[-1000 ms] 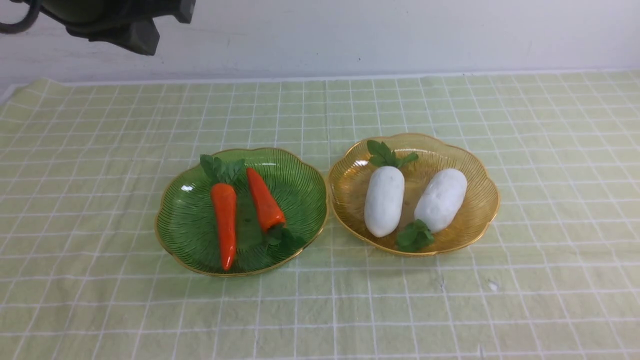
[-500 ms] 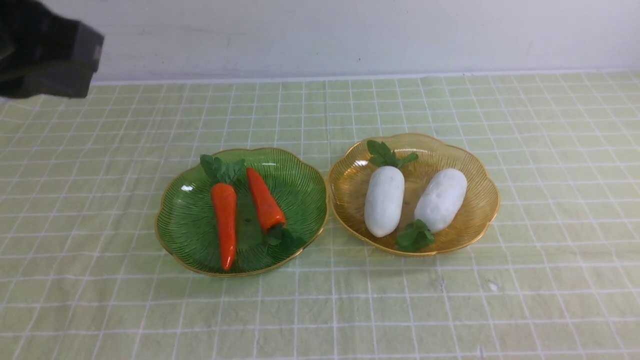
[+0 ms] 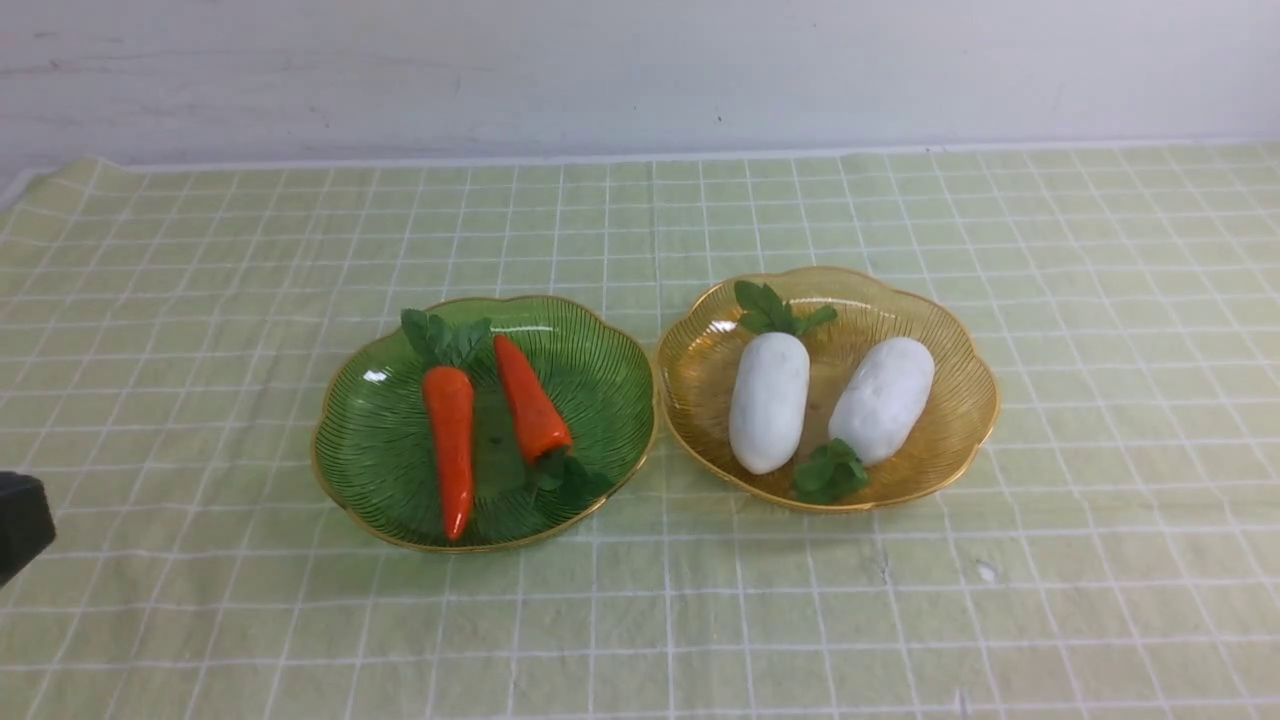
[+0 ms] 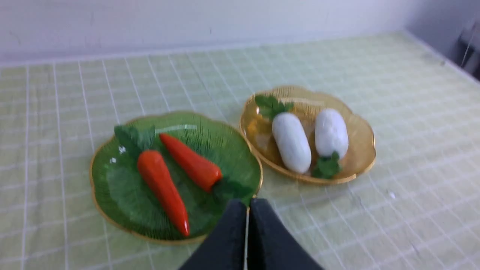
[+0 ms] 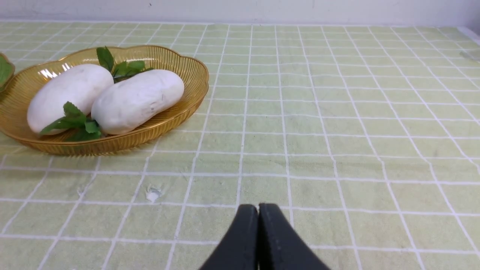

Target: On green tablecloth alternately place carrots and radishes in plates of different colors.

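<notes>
**Left arm pulling clear, both plates filled**

Front view is showing us what has just changed: a second ago the left arm's dark bulk was filling the upper left of the frame, half a second ago it was dropping along the left edge, and now only a dark corner of it (image 3: pixel 22 522) is showing at the lower left edge. Nothing else is shifting. We are reading that as a retreat after a last placement, so the sorting looks finished.

We are seeing the green plate (image 3: pixel 375 440) left of centre, carrying both carrots (image 3: pixel 449 440) side by side with their leafy tops pointing opposite ways. Just beside it, rims nearly touching, the amber plate (image 3: pixel 960 420) is holding the two radishes (image 3: pixel 768 400). Both plates are sitting on the green tablecloth (image 3: pixel 200 250).

In the left wrist view, the left gripper (image 4: pixel 247 204) is clenched with nothing between its jaws, hovering at the bottom centre of the frame over the green plate's near rim, apart from the carrots. In the right wrist view, the right gripper (image 5: pixel 258 208) is likewise clenched and empty at the bottom centre, over bare cloth, with the radishes well apart at the upper left.
</notes>
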Controlling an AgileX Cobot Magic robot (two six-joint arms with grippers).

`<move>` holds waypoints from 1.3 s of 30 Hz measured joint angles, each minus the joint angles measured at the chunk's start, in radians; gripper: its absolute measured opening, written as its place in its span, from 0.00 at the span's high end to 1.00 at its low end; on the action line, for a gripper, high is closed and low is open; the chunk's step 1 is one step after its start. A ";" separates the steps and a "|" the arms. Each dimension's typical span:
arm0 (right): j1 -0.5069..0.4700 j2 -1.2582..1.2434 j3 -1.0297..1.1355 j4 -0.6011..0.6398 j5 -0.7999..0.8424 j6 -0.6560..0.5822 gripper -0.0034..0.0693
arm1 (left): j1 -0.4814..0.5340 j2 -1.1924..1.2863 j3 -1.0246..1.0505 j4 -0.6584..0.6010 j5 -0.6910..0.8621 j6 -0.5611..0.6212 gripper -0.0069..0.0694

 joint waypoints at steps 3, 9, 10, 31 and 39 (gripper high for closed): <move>0.000 0.000 0.000 0.000 0.000 0.000 0.97 | 0.000 -0.092 0.126 -0.004 -0.162 0.008 0.92; 0.000 0.000 0.000 0.000 0.000 0.000 0.97 | 0.000 -0.182 0.303 -0.009 -0.348 0.012 0.92; 0.000 0.000 0.000 0.000 0.000 0.000 0.97 | 0.000 -0.183 0.329 -0.010 -0.360 0.013 0.92; 0.000 0.000 0.000 0.000 0.000 0.000 0.97 | 0.136 -0.326 0.677 0.115 -0.370 0.022 0.92; 0.000 0.000 0.000 0.000 0.000 0.000 0.97 | 0.257 -0.333 0.685 0.150 -0.285 0.018 0.92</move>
